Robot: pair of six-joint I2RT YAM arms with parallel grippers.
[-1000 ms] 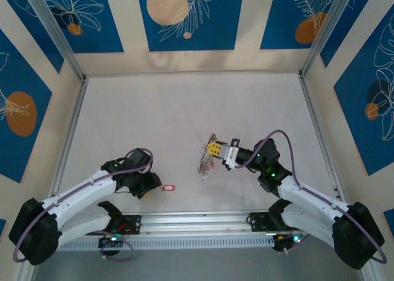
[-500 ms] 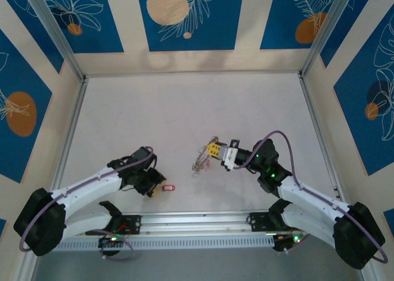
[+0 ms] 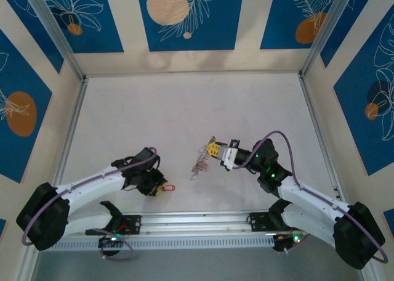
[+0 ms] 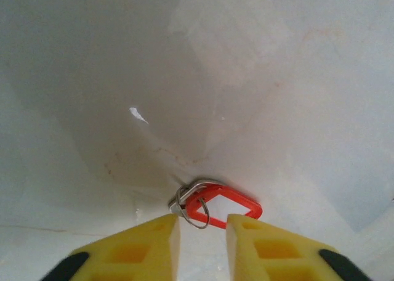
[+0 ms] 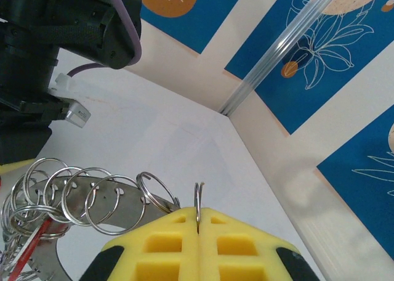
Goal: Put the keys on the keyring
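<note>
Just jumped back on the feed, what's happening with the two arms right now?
The right gripper is shut on a thin wire loop of the keyring, holding it near the middle of the table. More loops are bunched along the keyring. The left gripper is down at a red key lying on the table. Its jaws are slightly apart, with the key's small wire loop at their tips. The key is not yet on the keyring.

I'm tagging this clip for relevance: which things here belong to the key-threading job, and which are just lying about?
Job: red key tag, keyring, left gripper, right gripper.
Just there: white fleck on the table, blue patterned wall panels.
</note>
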